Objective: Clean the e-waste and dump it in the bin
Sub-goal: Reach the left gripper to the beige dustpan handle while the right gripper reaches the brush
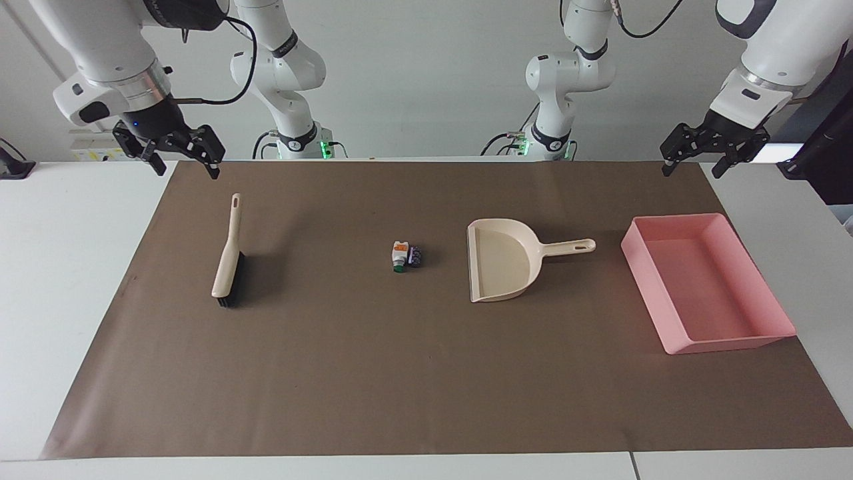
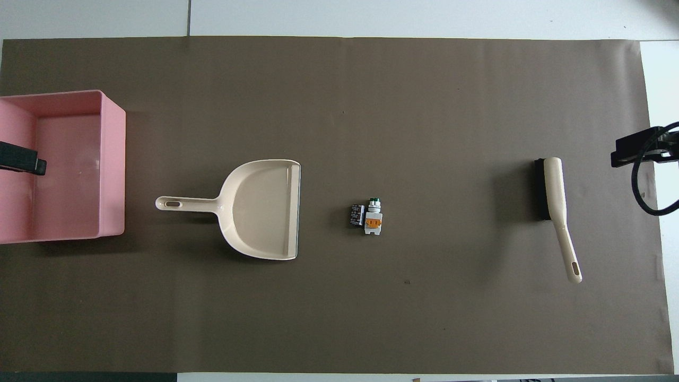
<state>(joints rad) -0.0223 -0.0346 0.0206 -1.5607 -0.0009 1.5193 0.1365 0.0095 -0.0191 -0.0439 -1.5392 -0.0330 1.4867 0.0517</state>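
Pink and shallow, the bin (image 1: 730, 341) sits at the left arm's end of the brown-covered worktop (image 1: 400, 393), with nothing in it. Beside it lies the beige dustpan (image 1: 503, 267), its handle pointing at the bin and its open lip facing the e-waste. That e-waste is a white piece (image 1: 399, 256) with an orange mark and green tip, touching a dark block (image 1: 416, 256) at mid-worktop. A brush (image 1: 228, 257) rests well apart from them toward the right arm's end, bristles down and handle pointing to the robots.

Both arms wait. The right end effector (image 1: 187, 170) hangs over the mat's edge above the brush handle's tip, and the left end effector (image 1: 690, 170) hangs over the mat's edge above the bin. Each has its fingers spread wide and holds nothing.

No sweeping appears to have begun. The likely trouble is the rounded white piece rolling aside under a hard stroke. An unsteadied dustpan could also skid from the brush, and a slim flat handle could slip from the fingers. Either part could spill short of the bin if the pan tips early.
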